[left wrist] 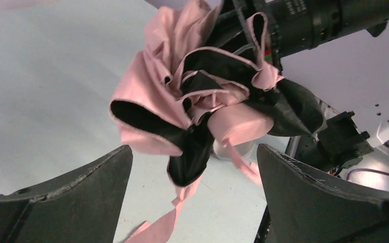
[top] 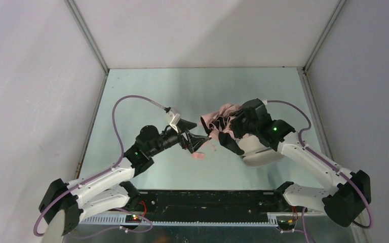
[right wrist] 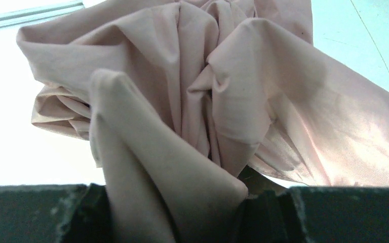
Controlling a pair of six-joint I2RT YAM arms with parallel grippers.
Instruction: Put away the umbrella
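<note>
I see the umbrella [top: 223, 117] held up off the table [top: 182, 91] near the middle of the workspace, between the two arms. It is collapsed but not rolled up, just a loose bunch of salmon-pink folds with the black lining showing in places.

My right gripper [right wrist: 192, 202] has it. On the right wrist camera the fingers are closed on a thick fold of pink fabric, which fills the gap between them and fans out above.

My left gripper [left wrist: 193, 152] is spread wide. On its wrist view one dark finger sits at each bottom corner, and the bunched canopy hangs in the space beyond them, touching neither finger as far as I can see. The small pink handle [left wrist: 240, 124] points toward this camera from the middle of the bundle. The strap [left wrist: 243, 164] dangles below it, and another pink strip trails down toward the bottom edge.

From overhead, the left fingers sit just beside the umbrella's left side — close, but I can't tell from that view whether they touch it. A pale grey oblong case [top: 258, 154] lies on the table under the right wrist, partly hidden by the arm.
</note>
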